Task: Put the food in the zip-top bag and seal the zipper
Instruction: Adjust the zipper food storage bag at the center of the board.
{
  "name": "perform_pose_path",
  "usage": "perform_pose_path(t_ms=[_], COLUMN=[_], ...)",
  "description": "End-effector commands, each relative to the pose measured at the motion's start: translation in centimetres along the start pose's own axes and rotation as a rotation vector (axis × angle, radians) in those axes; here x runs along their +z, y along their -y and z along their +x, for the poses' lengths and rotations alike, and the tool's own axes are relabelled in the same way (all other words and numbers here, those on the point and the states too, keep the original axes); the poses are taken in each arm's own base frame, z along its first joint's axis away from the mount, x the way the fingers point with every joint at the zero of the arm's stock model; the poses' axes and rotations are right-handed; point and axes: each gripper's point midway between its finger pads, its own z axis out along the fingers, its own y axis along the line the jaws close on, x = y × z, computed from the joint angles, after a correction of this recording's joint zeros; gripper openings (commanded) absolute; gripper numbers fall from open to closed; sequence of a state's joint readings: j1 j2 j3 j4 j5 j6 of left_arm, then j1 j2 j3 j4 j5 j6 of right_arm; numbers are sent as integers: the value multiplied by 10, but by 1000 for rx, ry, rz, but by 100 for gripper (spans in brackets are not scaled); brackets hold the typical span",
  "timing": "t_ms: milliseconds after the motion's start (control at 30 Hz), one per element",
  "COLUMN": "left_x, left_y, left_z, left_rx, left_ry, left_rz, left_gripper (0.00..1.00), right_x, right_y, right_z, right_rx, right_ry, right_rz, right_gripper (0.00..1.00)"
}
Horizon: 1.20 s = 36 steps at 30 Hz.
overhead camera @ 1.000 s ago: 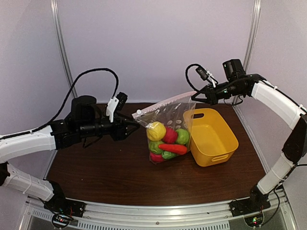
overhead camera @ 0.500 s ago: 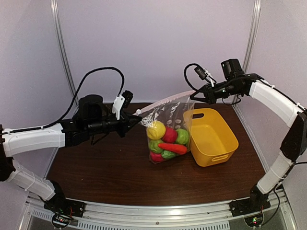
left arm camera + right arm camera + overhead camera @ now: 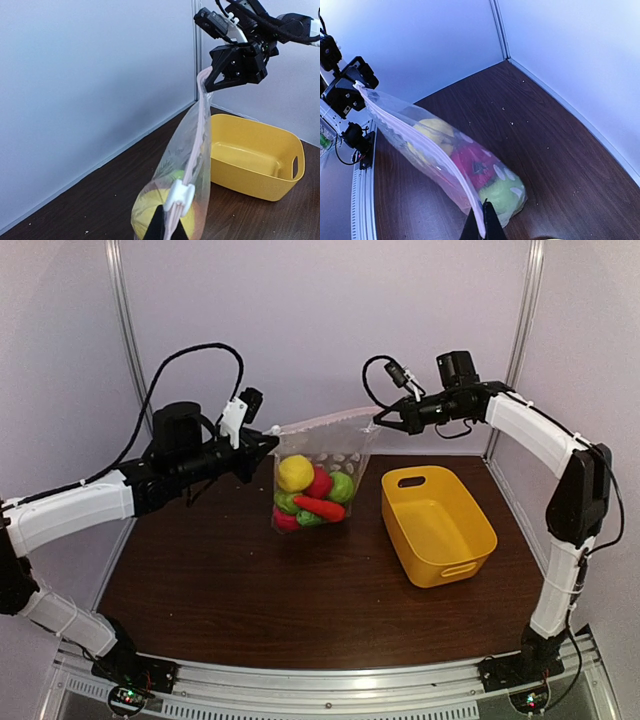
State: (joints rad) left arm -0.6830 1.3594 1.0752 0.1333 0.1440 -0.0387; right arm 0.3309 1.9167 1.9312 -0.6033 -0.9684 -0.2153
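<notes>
1. Jaws of the left pincer (image 3: 270, 437) are pressing together on the left end of the mouth edge of the zip-top bag (image 3: 315, 462).
2. The right pincer (image 3: 382, 423) is clamping the opposite end of the same edge.
3. The zipper (image 3: 322, 422) is stretching taut between both pincers, sloping slightly up toward the right. Whether it is pressed closed along all its length, I cannot tell.
4. The food (image 3: 293, 472) is lying in the bottom of the hanging bag.
5. The bag's lower edge is hanging just over the worktop (image 3: 250, 600) or touching it; I cannot tell which.
6. The yellow basket (image 3: 437, 525) is standing to the right, apart from the bag, with bare worktop showing between them.
7. The back wall (image 3: 330, 330) is rising near behind the bag.
</notes>
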Motion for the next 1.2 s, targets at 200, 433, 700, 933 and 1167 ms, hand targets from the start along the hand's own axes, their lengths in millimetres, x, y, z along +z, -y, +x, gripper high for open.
perform_pose_path(t_ms=[200,433,700,933,1167], left_x=[-33,-68,-94,-100,-98], left_y=[34,76,103,60,-16], left_z=[91,127,148,88,47], left_rx=[-28,-108,-159,-12,-11], left_ry=[-148,-286,-435,-292,-222], left_rz=[142,360,460,217,-217], left_gripper=[0,0,39,58,74], right_x=[16,13,-22,-56,-97], right_y=[-76,-140,-168,-177,-120], right_z=[101,201,228,174,104], right_rx=[-120,-227,-304,-355,-255], right_ry=[-107,-426,-516,-441,-179], right_rz=[-192,-331,-333,-233,97], right_gripper=[0,2,49,73,84])
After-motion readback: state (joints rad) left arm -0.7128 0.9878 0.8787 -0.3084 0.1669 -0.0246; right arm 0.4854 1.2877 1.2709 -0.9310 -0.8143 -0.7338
